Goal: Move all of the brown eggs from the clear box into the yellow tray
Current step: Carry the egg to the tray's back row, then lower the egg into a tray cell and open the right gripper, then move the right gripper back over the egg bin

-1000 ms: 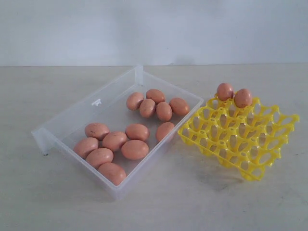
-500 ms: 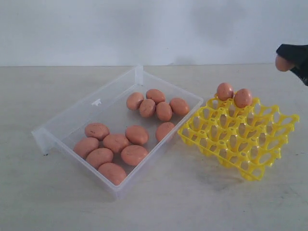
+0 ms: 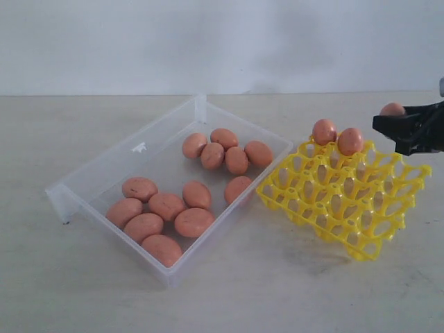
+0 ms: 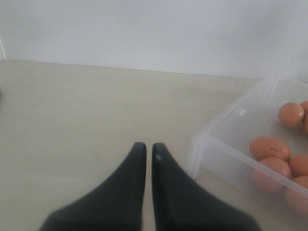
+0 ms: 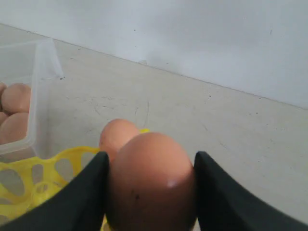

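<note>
The clear box holds several brown eggs in two groups. To its right lies the yellow tray, with two eggs side by side in its back row. My right gripper hangs at the right edge, just behind the tray's back right corner. It is shut on one brown egg. In the right wrist view this egg fills the gap in the right gripper, with a tray egg beyond it. My left gripper is shut and holds nothing, left of the box's wall.
A pale tabletop runs back to a white wall. The tray's cells other than the two in the back row hold nothing. The left arm is outside the exterior view.
My right gripper has come in from the right edge with the egg and dropped lower, closer to the tray. Eggs in the box's near group have shifted slightly.
</note>
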